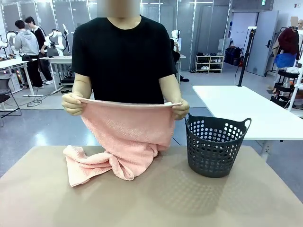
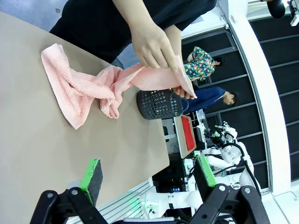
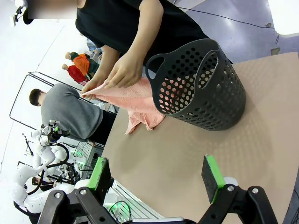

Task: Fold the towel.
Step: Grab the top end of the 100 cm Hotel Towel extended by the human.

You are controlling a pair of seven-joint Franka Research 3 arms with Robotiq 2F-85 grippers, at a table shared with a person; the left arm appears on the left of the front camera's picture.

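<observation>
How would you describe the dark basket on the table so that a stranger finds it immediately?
Look at the wide tan table, with a person in a black T-shirt at its far side. On its right part, seen from the front camera, stands a dark grey round plastic basket. Unlike the soft pale pink terry towel beside it, it is rigid, upright and full of round holes.

Pale pink towel hangs stretched by its top edge, lower part apparently bunched on table.
</observation>
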